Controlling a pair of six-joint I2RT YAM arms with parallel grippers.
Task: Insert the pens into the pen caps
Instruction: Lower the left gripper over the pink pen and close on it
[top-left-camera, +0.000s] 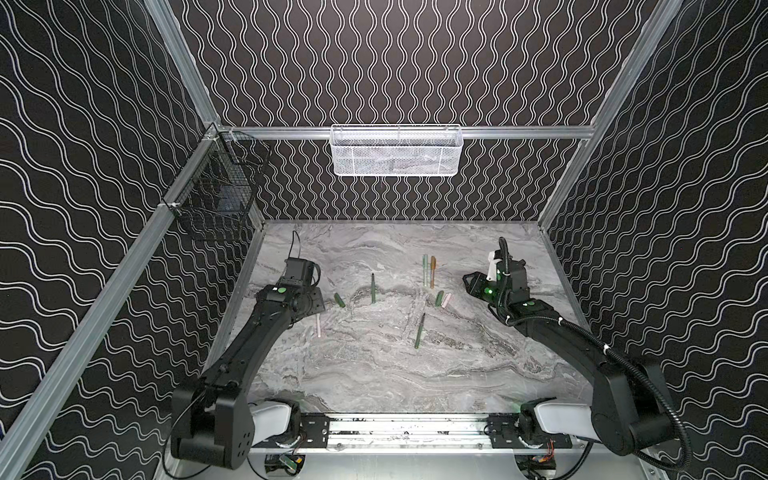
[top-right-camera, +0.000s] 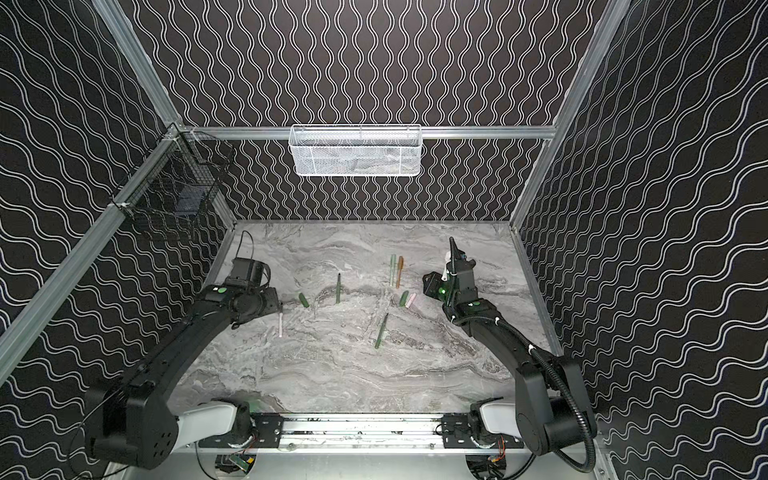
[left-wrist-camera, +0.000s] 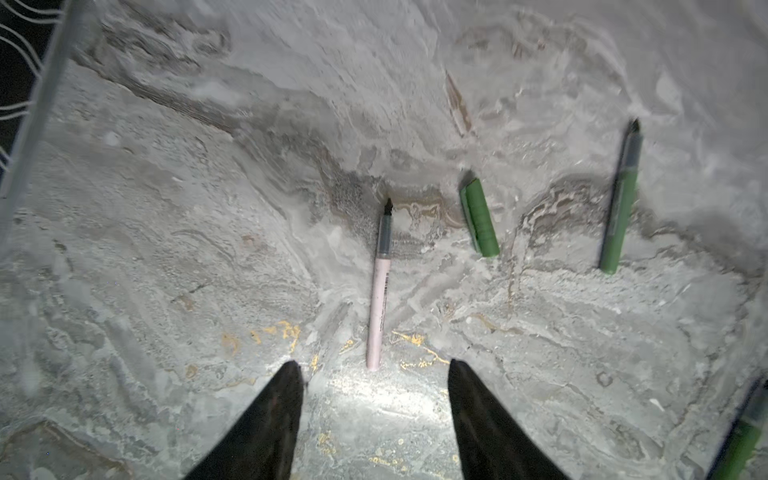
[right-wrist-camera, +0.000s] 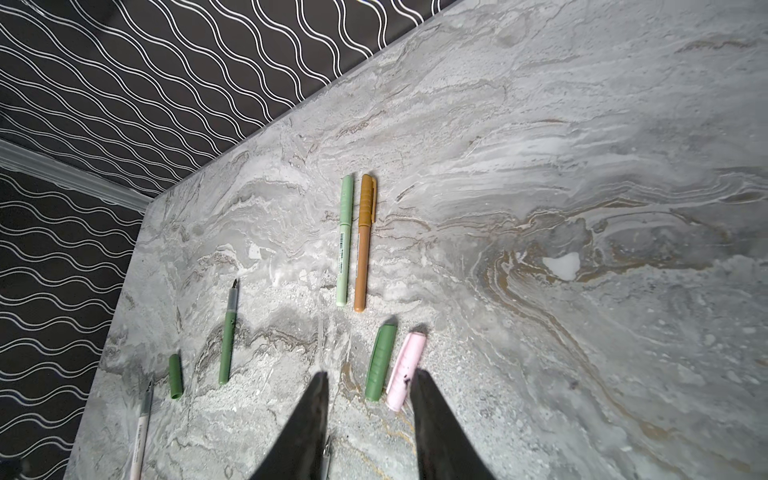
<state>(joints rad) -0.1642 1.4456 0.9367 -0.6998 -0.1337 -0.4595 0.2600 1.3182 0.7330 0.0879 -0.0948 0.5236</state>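
- Nearest the desk's front edge: a green pen (top-left-camera: 419, 331), uncapped.
- Left gripper (left-wrist-camera: 374, 362), jaws open, empty, by the bare pinkish pen (left-wrist-camera: 378, 299).
- Right gripper (right-wrist-camera: 370, 373), jaws parted, empty, aimed at pink cap (right-wrist-camera: 405, 370) and green cap (right-wrist-camera: 380, 353).
- Mid-desk: second green pen (top-left-camera: 373, 289), spare cap (top-left-camera: 339, 300) apart.
- Farthest: pale green pen (right-wrist-camera: 345, 241), orange pen (right-wrist-camera: 363, 245), both capped. Two done, three left, I'd say.

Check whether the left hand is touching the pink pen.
Apart. In the left wrist view the end of the pink pen lies between the fingertips of the left hand, with bare table on each side.
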